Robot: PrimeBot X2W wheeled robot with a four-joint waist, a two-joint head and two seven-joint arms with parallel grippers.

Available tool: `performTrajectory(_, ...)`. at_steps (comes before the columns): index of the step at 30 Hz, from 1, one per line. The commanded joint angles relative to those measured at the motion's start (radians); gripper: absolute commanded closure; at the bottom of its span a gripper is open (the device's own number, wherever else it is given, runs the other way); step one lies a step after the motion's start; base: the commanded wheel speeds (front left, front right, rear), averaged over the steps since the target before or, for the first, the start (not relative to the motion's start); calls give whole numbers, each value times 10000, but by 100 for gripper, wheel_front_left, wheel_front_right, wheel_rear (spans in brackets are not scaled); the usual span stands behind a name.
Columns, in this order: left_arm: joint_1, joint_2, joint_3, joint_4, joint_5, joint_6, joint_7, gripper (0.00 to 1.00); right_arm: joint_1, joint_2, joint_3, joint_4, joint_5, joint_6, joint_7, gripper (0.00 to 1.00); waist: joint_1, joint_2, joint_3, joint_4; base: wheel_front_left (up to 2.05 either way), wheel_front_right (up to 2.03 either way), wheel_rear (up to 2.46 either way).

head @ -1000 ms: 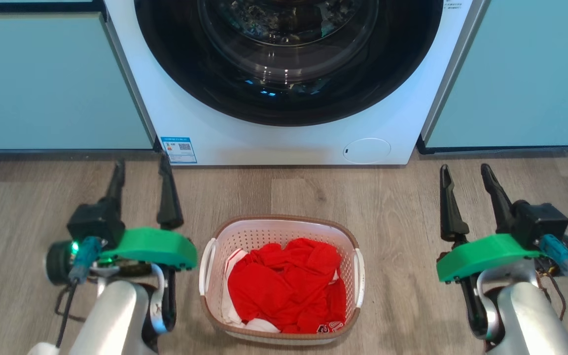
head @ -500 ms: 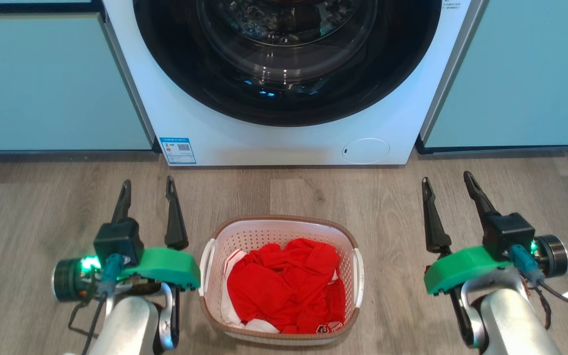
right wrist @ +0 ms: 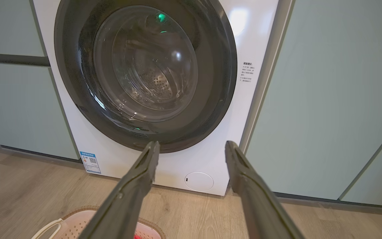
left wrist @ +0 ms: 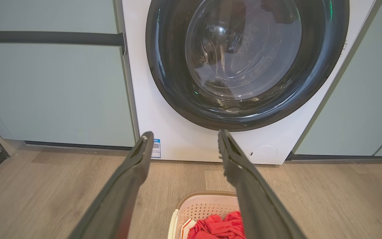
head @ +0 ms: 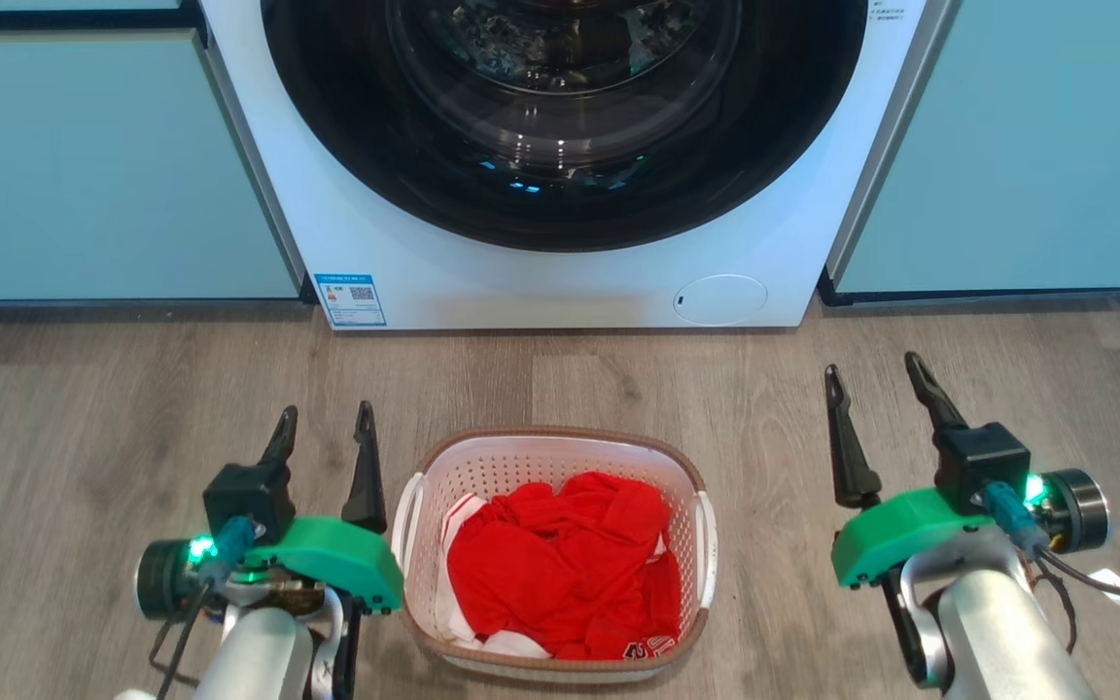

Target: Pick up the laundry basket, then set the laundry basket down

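One laundry basket (head: pixel 560 434), white and perforated with a brown rim, stands on the floor at the lower centre of the head view, between the two grippers and touched by neither. It has two white side handles, one on its left side (head: pixel 404 520) and one on its right (head: pixel 709 530), and holds red clothing (head: pixel 560 564) with some white cloth. White lettering on the red fabric near the bottom rim is too small to read.

The left gripper (head: pixel 326 413), lower left, sits just beside the basket, its two dark fingers apart and empty. The right gripper (head: pixel 871 367), lower right, is well apart from the basket, its two fingers likewise spread.

One white front-loading washing machine (head: pixel 560 282) fills the upper centre, its round dark door shut. It carries a blue label (head: pixel 350 299) with a QR code, a round cover (head: pixel 719 298), and fine print (right wrist: pixel 246 72) that is illegible. Pale teal cabinet fronts (head: pixel 103 165) flank it, above a grey-brown wood-look floor (head: pixel 84 408).
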Motion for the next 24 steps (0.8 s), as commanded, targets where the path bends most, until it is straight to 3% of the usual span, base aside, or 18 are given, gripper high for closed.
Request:
performTrajectory(1, -650, 1, 320, -312, -100, -41, -93, 0, -505, 8, 269, -234, 55, 71, -120, 0, 0, 0, 15, 2, 0, 0, 0)
performTrajectory(13, -681, 0, 357, 1, -681, -332, -93, 0, -592, 6, 261, 45, 154, 71, -120, 0, 0, 0, 351, -60, 0, 0, 0)
performTrajectory(24, -1823, 0, 155, 1541, -684, -475, -93, 0, -1692, -167, 736, 1210, 548, 71, -120, 0, 0, 0, 2387, -229, 0, 0, 0)
